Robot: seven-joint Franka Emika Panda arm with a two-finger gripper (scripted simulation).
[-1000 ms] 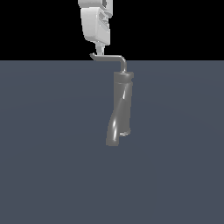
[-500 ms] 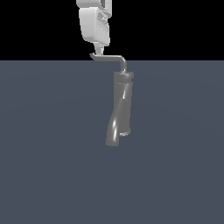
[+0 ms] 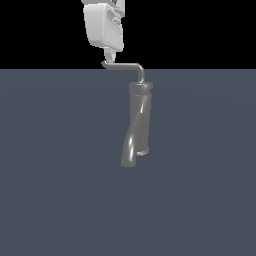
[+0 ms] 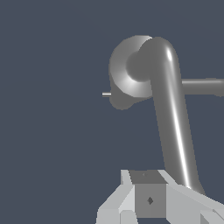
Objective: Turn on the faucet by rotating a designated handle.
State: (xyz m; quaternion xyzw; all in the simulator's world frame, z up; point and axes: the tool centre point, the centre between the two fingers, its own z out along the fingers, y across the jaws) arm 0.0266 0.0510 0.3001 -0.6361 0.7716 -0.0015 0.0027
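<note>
The faucet (image 3: 140, 116) is a tall glossy grey cylinder standing upright, and its thick spout (image 3: 129, 150) curves down the front. From its top rises the handle (image 3: 124, 65), a thin L-shaped rod that bends toward the exterior view's left and ends in a small upturned tip. My white gripper (image 3: 108, 55) reaches down beside that tip, on its far side in the exterior view, almost touching it, and its fingers look shut with nothing held. In the wrist view the handle (image 4: 173, 122) runs from the faucet's top (image 4: 124, 74) to my fingers (image 4: 118, 199).
The faucet stands alone on a flat dark blue-grey floor (image 3: 60, 175), with a black background behind it. In the wrist view the spout (image 4: 205, 86) sticks out sideways from the cylinder, and a thin pin (image 4: 106, 93) shows on the opposite side.
</note>
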